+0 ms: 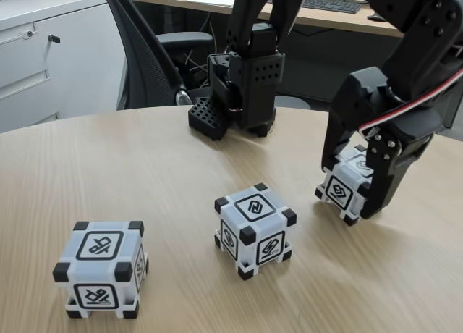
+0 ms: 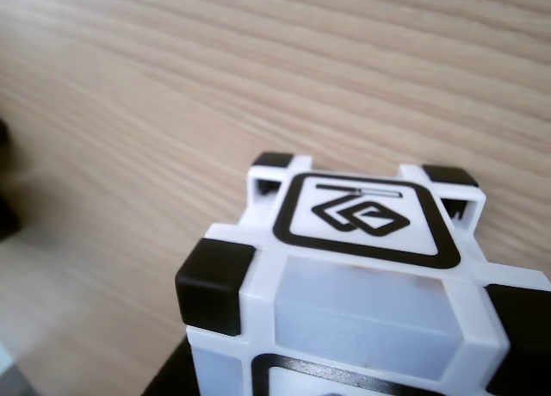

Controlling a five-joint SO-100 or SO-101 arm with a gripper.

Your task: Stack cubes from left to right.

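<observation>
**Three cubes in a row, the right one between the fingers**

In the fixed view, the round wooden surface (image 1: 145,166) carries three alike cubes in a line rising from 8 o'clock to 3 o'clock. The left cube (image 1: 101,269) stands squarely at 8 o'clock, well apart from the others. The middle cube (image 1: 255,230) sits near the centre, turned so one edge faces the camera. The right cube (image 1: 346,187) is at 3 o'clock, tilted, with the black gripper (image 1: 353,188) closed around it, one finger on each side. Whether it rests on the surface or hangs just above cannot be told.

Beyond the surface, at 12 o'clock, a black arm base (image 1: 246,87) stands at the far edge. A mesh office chair (image 1: 155,54) stands behind it at 11 o'clock, a white cabinet (image 1: 43,58) at 10 o'clock, a desk with a keyboard (image 1: 329,3) at 1 o'clock.

Each cube is white, with black corner blocks and a black-framed symbol on every face. The other view looks closely at the held cube (image 2: 362,275) over bare wood grain.
</observation>
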